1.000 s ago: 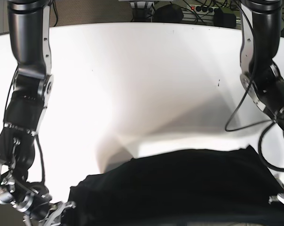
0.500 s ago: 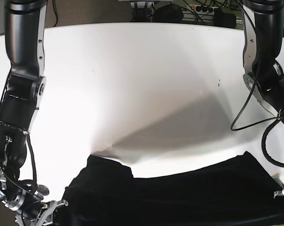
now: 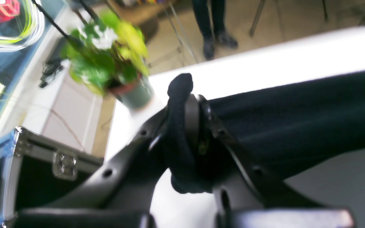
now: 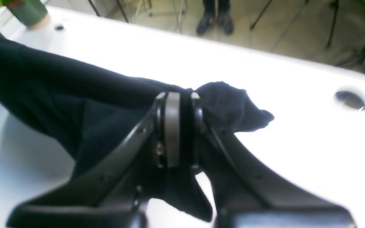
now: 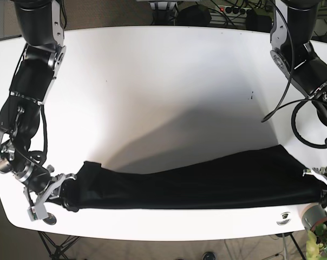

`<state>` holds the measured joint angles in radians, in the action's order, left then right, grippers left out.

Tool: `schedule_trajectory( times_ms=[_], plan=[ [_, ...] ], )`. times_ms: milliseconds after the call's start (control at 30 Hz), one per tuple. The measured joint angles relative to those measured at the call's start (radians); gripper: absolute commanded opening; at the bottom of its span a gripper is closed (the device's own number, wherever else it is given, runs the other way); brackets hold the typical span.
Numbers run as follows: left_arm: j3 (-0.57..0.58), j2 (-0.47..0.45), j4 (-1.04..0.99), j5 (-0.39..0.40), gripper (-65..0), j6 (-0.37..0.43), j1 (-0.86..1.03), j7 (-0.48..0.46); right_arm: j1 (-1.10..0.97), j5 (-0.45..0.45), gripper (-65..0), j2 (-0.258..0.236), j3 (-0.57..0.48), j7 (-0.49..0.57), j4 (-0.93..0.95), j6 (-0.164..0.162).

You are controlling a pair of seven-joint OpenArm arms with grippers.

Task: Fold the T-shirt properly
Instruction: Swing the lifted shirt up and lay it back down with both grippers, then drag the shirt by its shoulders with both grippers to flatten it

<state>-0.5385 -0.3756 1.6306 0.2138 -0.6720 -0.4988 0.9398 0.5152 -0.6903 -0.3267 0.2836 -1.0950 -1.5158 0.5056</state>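
Near table (image 5: 152, 81) front edge: T-shirt (image 5: 207, 181) stretched | L gripper (image 3: 195, 104) & R gripper (image 4: 182, 98) clamp its ends | pads cloth-hidden

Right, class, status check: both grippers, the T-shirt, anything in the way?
Left gripper shut on T-shirt. Right gripper shut on its other end. Shirt stretched between them; potted plant near its left end.

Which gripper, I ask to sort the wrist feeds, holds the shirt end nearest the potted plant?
The left gripper, shut on the black T-shirt: the potted plant stands close behind it, but far off in the right gripper's view.
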Motion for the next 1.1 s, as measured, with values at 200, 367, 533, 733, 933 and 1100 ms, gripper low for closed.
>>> schedule_trajectory(
  times_ms=[200,367,533,733,933,1100],
  plan=[
    [-0.023,0.023,0.108,0.003,-65.0,-0.022,0.179,-0.002,-0.174,-0.007,-62.6,0.021,0.079,-0.001,-0.097,0.006],
    [-0.061,0.068,0.193,0.001,-65.0,-0.024,0.325,-0.01,-0.336,0.01,-62.6,0.053,0.132,0.001,-0.162,-0.007],
    [-0.11,0.093,0.233,-0.01,-65.0,-0.036,0.45,0.002,-0.483,0.01,-62.6,0.111,0.176,-0.007,-0.227,-0.005],
    [-0.193,0.106,0.236,-0.005,-65.0,-0.038,0.568,-0.006,-0.618,0.005,-62.6,0.142,0.184,0.0,-0.284,-0.004],
    [-0.22,0.107,0.235,-0.003,-65.0,-0.037,0.66,-0.008,-0.696,0.013,-62.6,0.163,0.182,0.006,-0.286,-0.005],
    [-0.267,0.108,0.235,0.003,-65.0,-0.042,0.727,-0.007,-0.745,0.001,-62.5,0.165,0.182,0.01,-0.286,0.0]
  ],
)
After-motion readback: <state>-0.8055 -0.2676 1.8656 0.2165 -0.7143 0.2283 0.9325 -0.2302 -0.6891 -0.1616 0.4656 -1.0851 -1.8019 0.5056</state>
